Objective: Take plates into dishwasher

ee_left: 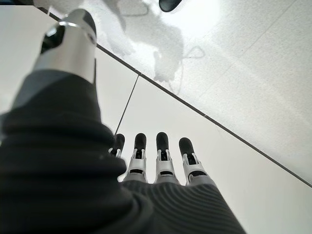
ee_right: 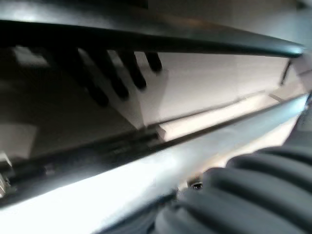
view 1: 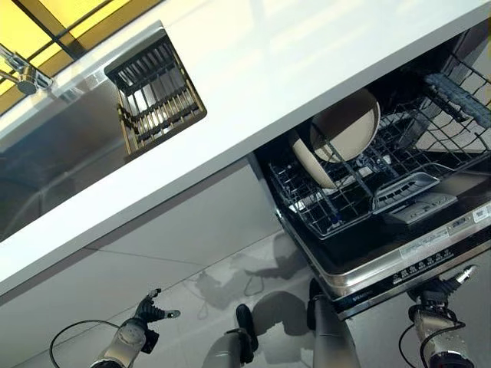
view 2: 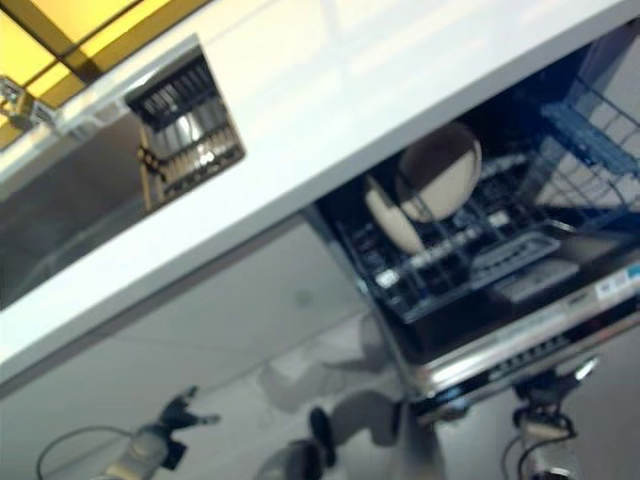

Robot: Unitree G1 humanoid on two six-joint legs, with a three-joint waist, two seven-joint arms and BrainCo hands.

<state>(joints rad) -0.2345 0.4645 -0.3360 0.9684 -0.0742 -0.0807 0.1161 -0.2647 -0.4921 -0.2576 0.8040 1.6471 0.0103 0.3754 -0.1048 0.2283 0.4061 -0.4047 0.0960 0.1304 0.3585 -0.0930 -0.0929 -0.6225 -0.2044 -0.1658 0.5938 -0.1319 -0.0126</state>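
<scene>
- Left hand (view 1: 149, 313) – nearest cam, low at robot's left over floor tiles (view 1: 207, 284); wrist view shows fingers (ee_left: 162, 146) straight, spread, holding nothing
- Right hand (view 1: 454, 281) – low at robot's right, just under front edge of dishwasher door (view 1: 414, 264); fingers reflected in door's glossy underside in wrist view, appear extended, nothing held; touching door or just clear: can't tell
- Dishwasher rack (view 1: 360, 192) – pulled out above door, wire tines visible
- Plates (view 1: 345, 126) – two, beige, standing on edge in rack, faces tilted, leaning close together near rack's left end; lie up and fwd-left of right hand
- Key relation: right hand is nearer arm to door & plates; left hand well apart, w/ cabinet front between. Judged: loading looks done, next move prob. door-closing by right hand
- Counter (view 1: 253, 84) & sink (view 1: 69, 138) w/ drain rack (view 1: 157, 88) – farthest; no plates seen there
</scene>
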